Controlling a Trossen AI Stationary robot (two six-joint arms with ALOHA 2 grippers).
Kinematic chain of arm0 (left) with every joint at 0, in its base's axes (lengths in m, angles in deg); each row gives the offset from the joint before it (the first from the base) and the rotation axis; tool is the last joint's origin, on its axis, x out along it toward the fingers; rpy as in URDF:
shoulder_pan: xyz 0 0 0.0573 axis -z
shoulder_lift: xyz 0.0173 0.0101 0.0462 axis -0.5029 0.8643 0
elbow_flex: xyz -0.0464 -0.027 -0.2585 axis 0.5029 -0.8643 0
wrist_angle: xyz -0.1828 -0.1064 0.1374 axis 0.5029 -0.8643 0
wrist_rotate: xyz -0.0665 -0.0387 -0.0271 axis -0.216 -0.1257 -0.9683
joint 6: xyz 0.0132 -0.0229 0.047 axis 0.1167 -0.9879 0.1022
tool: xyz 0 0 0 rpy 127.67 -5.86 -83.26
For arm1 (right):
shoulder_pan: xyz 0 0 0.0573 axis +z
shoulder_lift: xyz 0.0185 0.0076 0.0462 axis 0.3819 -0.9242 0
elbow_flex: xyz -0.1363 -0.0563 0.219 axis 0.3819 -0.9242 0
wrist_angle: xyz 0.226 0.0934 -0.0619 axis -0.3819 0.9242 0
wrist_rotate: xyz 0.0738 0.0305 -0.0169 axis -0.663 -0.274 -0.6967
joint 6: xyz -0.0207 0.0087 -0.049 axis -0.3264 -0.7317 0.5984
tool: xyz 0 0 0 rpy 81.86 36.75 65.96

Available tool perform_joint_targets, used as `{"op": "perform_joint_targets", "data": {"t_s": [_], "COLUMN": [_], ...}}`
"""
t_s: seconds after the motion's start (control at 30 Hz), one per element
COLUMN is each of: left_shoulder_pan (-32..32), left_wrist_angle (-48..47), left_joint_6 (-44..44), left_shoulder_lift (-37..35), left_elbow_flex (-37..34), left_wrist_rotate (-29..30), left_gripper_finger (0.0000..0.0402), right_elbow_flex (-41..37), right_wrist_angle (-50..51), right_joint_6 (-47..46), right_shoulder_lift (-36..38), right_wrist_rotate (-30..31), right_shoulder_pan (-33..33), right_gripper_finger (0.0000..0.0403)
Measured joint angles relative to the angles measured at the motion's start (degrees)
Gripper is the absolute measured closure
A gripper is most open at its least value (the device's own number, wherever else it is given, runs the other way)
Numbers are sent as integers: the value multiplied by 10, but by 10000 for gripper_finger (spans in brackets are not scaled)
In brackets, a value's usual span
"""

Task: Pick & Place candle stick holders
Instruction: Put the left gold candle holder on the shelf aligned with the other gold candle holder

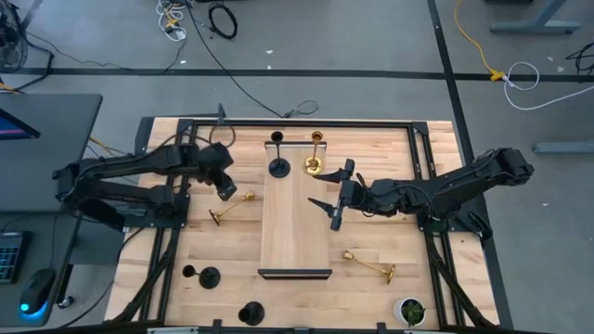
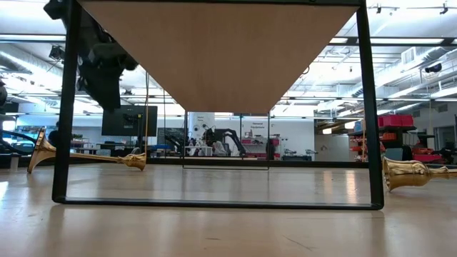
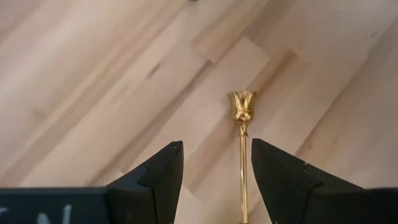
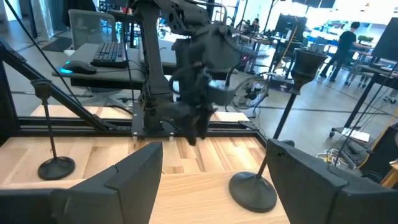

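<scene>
A: So, what is the left gripper (image 1: 225,188) doing?

B: In the high view it sits left of centre, just above a fallen gold candlestick (image 1: 229,207). Its fingers are spread, nothing held. The left wrist view puts that gold candlestick's (image 3: 242,146) stem between the two fingers (image 3: 163,174), nearer one of them, with no clear contact.

A: And the right gripper (image 1: 338,195)?

B: Released too, jaws wide, over the right edge of the raised board (image 1: 295,223) in mid-frame. It grips nothing.

A: What does one view add?

B: The right wrist view shows a black candlestick (image 4: 273,146) standing upright just ahead on the board, and the left arm beyond. From above, that black one (image 1: 277,158) and an upright gold one (image 1: 316,156) stand side by side near the board's top end. The low view shows the board on a dark frame (image 2: 68,107), open underneath.

A: Room to move?

B: Another gold holder (image 1: 371,266) lies lower right, two black holders (image 1: 206,275) lower left, a potted plant (image 1: 409,311) at the bottom-right corner. The table (image 1: 223,241) around the left gripper is open.
</scene>
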Motion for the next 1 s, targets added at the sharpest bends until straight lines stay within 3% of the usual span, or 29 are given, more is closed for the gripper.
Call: {"op": "perform_joint_targets", "data": {"t_s": [0.47,1.0], "left_shoulder_pan": [66,112], "left_wrist_angle": [-13,-8], "left_joint_6": [-68,-85], "left_shoulder_lift": [139,256], "left_elbow_flex": [0,-1], "left_wrist_rotate": [-60,-38], "left_gripper_finger": [209,209], "right_elbow_flex": [0,0], "right_wrist_angle": [2,2], "right_joint_6": [0,-5], "right_shoulder_lift": [0,0], "right_wrist_rotate": [0,0], "right_shoulder_pan": [0,0], "right_gripper_finger": [117,117]}}
